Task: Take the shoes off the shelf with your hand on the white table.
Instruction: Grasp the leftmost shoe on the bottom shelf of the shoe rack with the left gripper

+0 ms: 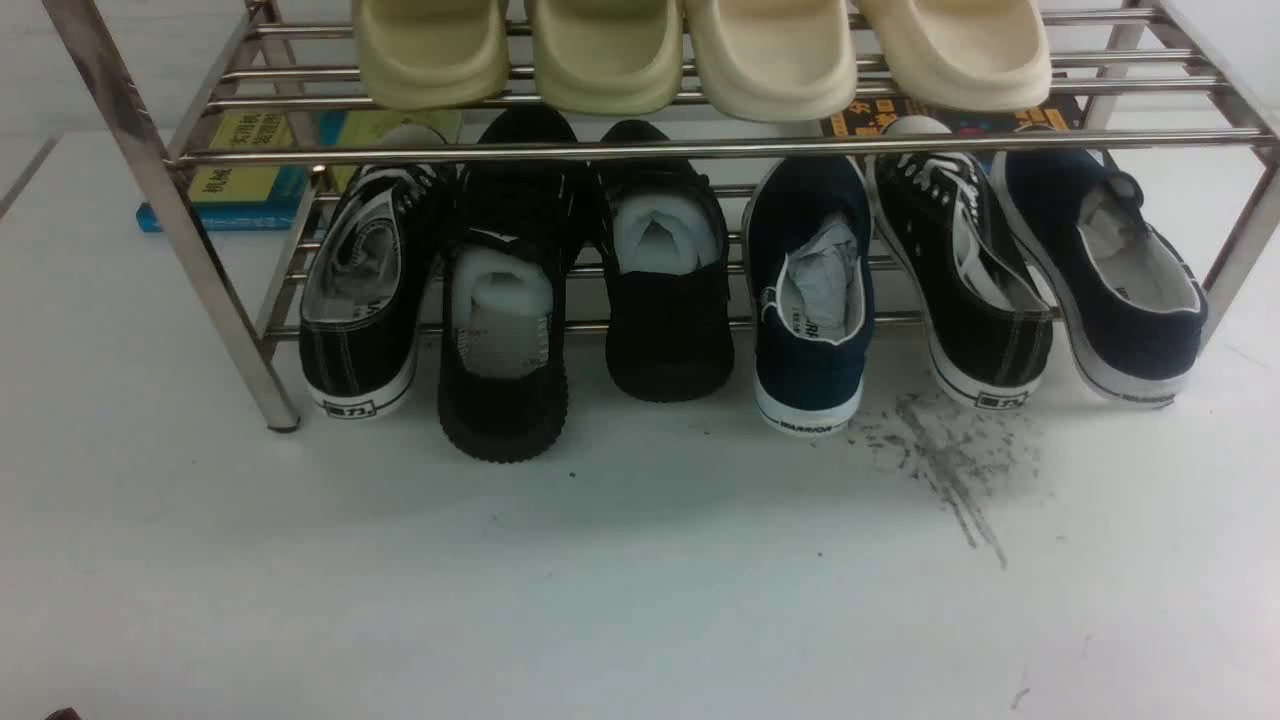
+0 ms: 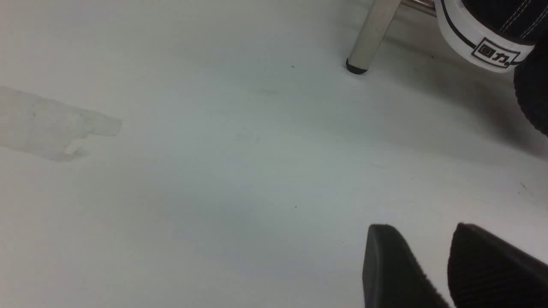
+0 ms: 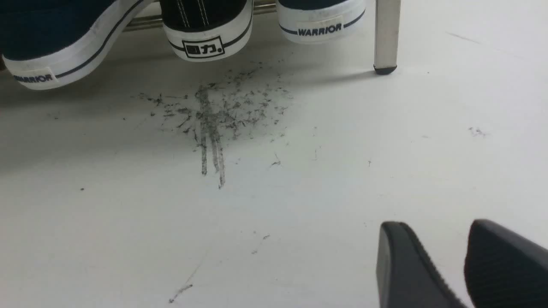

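The pair of all-black knit sneakers sits on the lower tier of the chrome shelf (image 1: 700,150), heels toward me. The left sneaker (image 1: 503,340) juts out farther over the white table (image 1: 600,590) than the right sneaker (image 1: 665,300). Both hold white stuffing. The left sneaker's ridged sole shows at the edge of the left wrist view (image 2: 533,98). My left gripper (image 2: 421,229) is open and empty, low over the bare table short of the shelf's leg (image 2: 372,34). My right gripper (image 3: 436,224) is open and empty near the grey scuff marks (image 3: 214,115). Neither gripper shows in the front view.
Black canvas shoes with white soles (image 1: 360,290) (image 1: 965,270) and navy canvas shoes (image 1: 810,300) (image 1: 1110,270) flank the sneakers. Cream slippers (image 1: 700,50) fill the upper tier. Books (image 1: 240,180) lie behind the shelf. The right shelf leg (image 3: 386,34) stands beside the navy shoes.
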